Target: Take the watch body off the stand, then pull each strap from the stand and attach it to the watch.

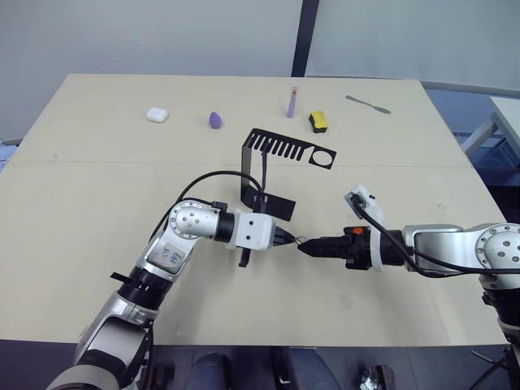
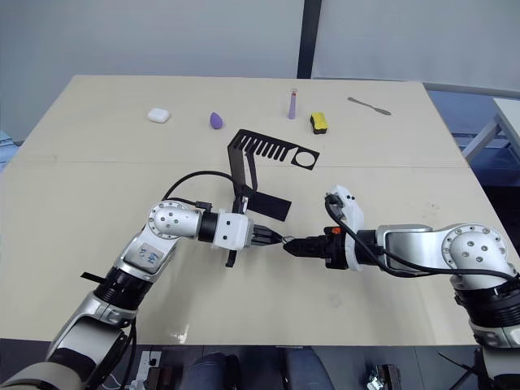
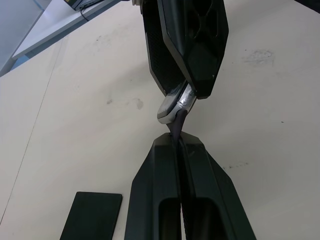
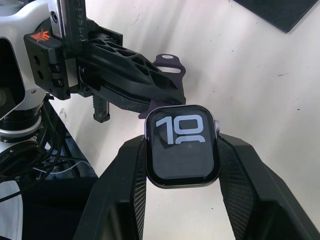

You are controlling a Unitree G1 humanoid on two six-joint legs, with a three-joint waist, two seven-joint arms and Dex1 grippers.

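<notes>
Centrally, left jaws (image 3: 177,142) clamp the dark purple strap (image 3: 178,120) end-on against the grey-rimmed, dark-screened watch body (image 4: 183,145), which the right jaws (image 1: 305,248) grip.

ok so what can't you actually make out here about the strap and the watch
- Whether the strap has seated in the watch body: in the left wrist view the right gripper covers the joint; in the head views it is too small.
- The strap's length: hidden inside the shut left gripper.
- The second strap: I can't make out its detail; a dark strap hangs from the stand slots.
- The watch's lower digits: cut off on the screen.
</notes>
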